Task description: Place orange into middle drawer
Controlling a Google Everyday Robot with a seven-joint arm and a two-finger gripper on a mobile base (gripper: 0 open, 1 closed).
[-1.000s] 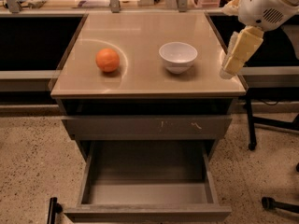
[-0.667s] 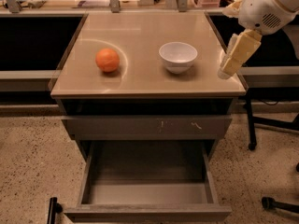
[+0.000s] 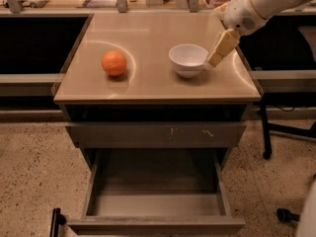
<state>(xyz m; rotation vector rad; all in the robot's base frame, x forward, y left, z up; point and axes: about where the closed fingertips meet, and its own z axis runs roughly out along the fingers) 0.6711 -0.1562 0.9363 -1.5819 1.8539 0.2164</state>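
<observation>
The orange (image 3: 114,63) sat on the left part of the tan cabinet top (image 3: 148,33), resting on the surface and touching nothing else. Being round, it showed no long axis, and which way its stem end faced could not be told. To its right, apart from it, stood a white bowl (image 3: 187,59), upright and open upward. The gripper (image 3: 215,61) hung at the bowl's right rim, slanting down and to the left from the white arm (image 3: 266,4) that entered at the upper right; whether it touched the rim, or was open or closed, could not be told, and it held nothing visible. Below the top, a grey drawer front (image 3: 155,135) with pale scratches was closed. Beneath that, the middle drawer (image 3: 155,181) stood pulled out toward the camera, its long side running left to right, above the speckled floor (image 3: 29,172).
</observation>
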